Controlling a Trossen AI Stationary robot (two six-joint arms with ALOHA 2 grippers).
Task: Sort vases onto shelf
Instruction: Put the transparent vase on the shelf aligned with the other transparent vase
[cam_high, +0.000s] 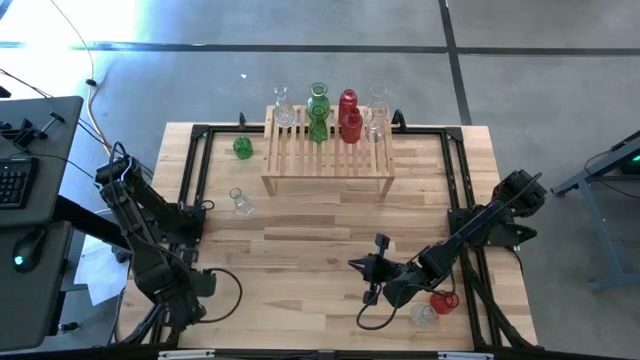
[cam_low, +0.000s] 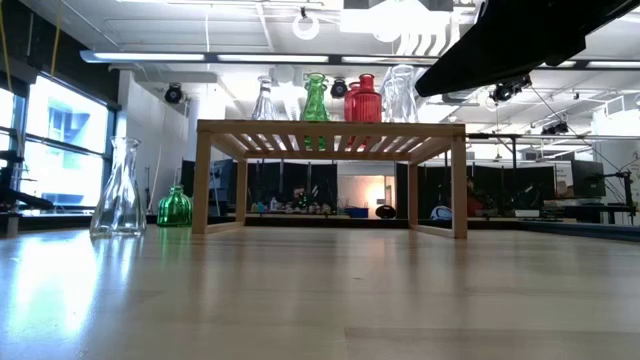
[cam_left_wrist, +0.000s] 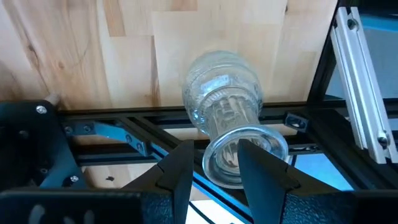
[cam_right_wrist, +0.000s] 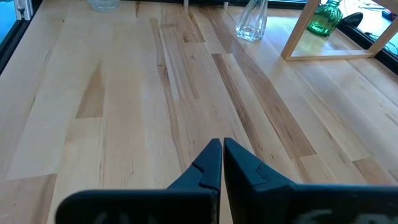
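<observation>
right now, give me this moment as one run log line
left claw: part open over clear vase | right claw: shut, empty, above table | shelf: several vases on top | off shelf: green vase

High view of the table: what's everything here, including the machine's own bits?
table: one, pale wood planks, fills the middle.
shelf: one, light wood, far middle of the table.
vases on shelf: about seven; clear, green, red; along its far edge.
green vase: one, on the table left of the shelf.
clear flask: one, nearer than the green vase.
red vase: one, near right corner.
clear vase: one, beside the red vase.
ribbed clear vase: one, under the left end effector.
left end effector: dark, part open, empty, over the ribbed clear vase.
right end effector: dark, shut, empty, over bare planks.
</observation>
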